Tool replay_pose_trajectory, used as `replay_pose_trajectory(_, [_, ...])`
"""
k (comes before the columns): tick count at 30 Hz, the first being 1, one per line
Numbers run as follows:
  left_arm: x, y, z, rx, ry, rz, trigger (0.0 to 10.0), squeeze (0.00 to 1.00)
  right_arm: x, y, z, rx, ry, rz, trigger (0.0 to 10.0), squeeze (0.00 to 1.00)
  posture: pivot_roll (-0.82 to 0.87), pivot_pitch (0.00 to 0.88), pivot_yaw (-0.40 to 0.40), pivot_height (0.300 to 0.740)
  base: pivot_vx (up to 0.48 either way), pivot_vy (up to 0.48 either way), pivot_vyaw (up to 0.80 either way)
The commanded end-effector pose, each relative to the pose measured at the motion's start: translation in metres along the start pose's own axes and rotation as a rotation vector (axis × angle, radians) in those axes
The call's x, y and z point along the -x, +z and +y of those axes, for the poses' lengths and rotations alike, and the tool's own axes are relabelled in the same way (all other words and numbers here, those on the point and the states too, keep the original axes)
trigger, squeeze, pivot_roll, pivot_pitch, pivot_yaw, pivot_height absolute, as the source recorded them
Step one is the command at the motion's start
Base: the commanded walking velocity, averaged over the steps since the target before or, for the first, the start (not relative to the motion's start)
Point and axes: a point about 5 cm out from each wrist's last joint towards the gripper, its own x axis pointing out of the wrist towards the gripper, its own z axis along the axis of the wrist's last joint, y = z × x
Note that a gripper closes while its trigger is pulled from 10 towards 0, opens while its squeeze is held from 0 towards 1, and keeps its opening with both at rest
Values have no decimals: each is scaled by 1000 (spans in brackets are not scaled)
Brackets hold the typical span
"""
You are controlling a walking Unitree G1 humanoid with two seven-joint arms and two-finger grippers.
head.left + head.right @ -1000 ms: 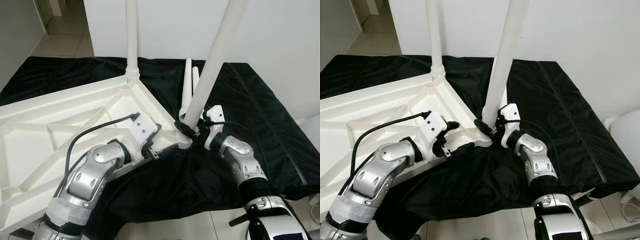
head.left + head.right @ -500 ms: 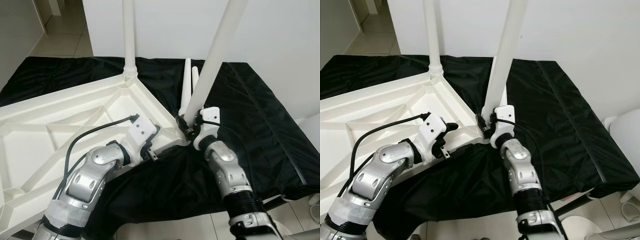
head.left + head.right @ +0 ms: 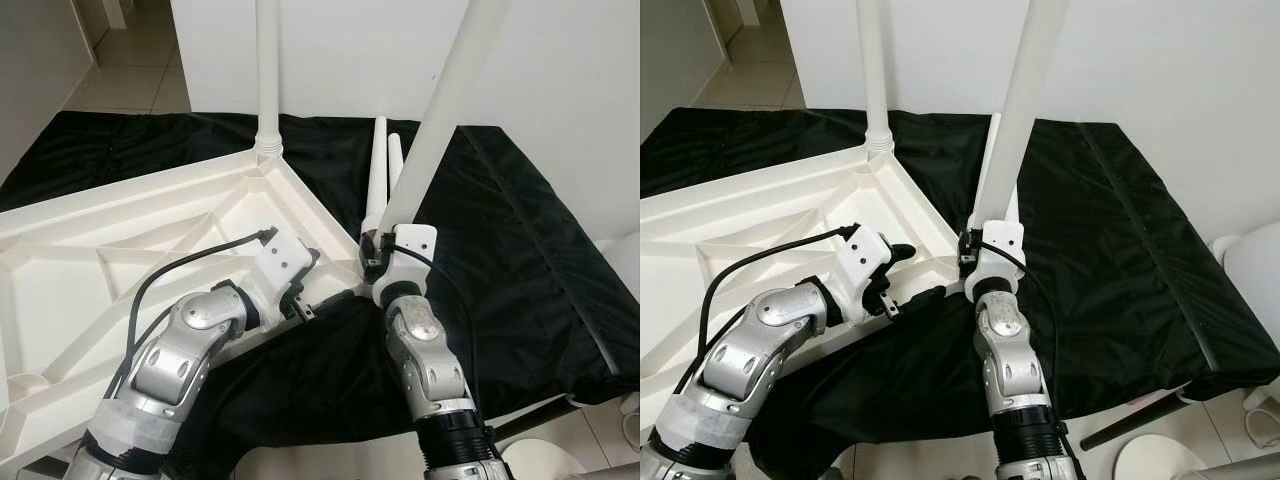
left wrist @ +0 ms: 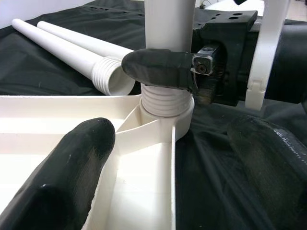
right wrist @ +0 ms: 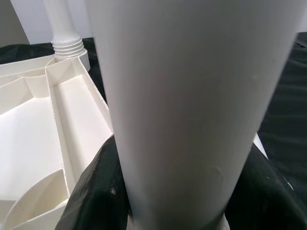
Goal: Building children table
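The right arm has swung in under the leg [image 3: 430, 150], mid-frame. The right gripper [image 3: 375, 252] clamps it in the tabletop [image 3: 120, 240] corner; keep twisting. The left gripper [image 4: 168, 158] hangs open beside it.

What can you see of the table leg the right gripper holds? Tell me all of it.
The leg is a smooth white tube, plastic by its look, with a ribbed threaded end. It stands nearly upright, leaning a little to the robot's right, its threads seated in the round corner socket of the upturned white tabletop. The right gripper is clamped round it just above the threads. Its top runs out of view.
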Motion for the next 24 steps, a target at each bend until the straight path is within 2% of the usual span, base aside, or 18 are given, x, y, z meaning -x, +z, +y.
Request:
replay_pose_trajectory(1, [2, 0, 1, -6, 15, -2, 10000, 0, 8, -6, 0, -37, -24, 22, 10000, 0, 49, 44, -51, 740, 0, 0, 0])
replay_pose_trajectory(4, [2, 0, 3, -9, 23, -2, 10000, 0, 10, -2, 1, -47, -5, 3, 10000, 0, 48, 42, -51, 740, 0, 0, 0])
replay_pose_trajectory(5, [2, 1, 3, -9, 25, -3, 10000, 0, 10, -1, 2, -57, 6, -4, 10000, 1000, 48, 42, -51, 740, 0, 0, 0])
replay_pose_trajectory(10, [3, 0, 3, -10, 27, -4, 10000, 0, 11, 4, 0, -41, 31, -30, 10000, 1000, 52, 38, -55, 740, 0, 0, 0])
replay_pose_trajectory(13, [3, 1, 3, -8, 25, -8, 10000, 0, 9, 9, -10, -40, 63, -38, 10000, 1000, 47, 36, -54, 740, 0, 0, 0])
replay_pose_trajectory(14, [2, 1, 3, -8, 24, -8, 10000, 0, 8, 10, -11, -37, 100, -38, 10000, 0, 48, 37, -54, 740, 0, 0, 0])
replay_pose_trajectory(18, [1, 1, 4, -8, 24, -9, 10000, 0, 7, 12, -12, -28, 158, -36, 10000, 0, 44, 35, -52, 740, 0, 0, 0])
replay_pose_trajectory(22, [1, 2, 5, -8, 26, -13, 10000, 0, 3, 10, -17, 40, 308, -32, 10000, 0, 45, 34, -51, 740, 0, 0, 0])
replay_pose_trajectory(24, [1, 2, 5, -8, 26, -13, 10000, 0, 3, 10, -17, 40, 308, -32, 10000, 0, 45, 34, -51, 740, 0, 0, 0])
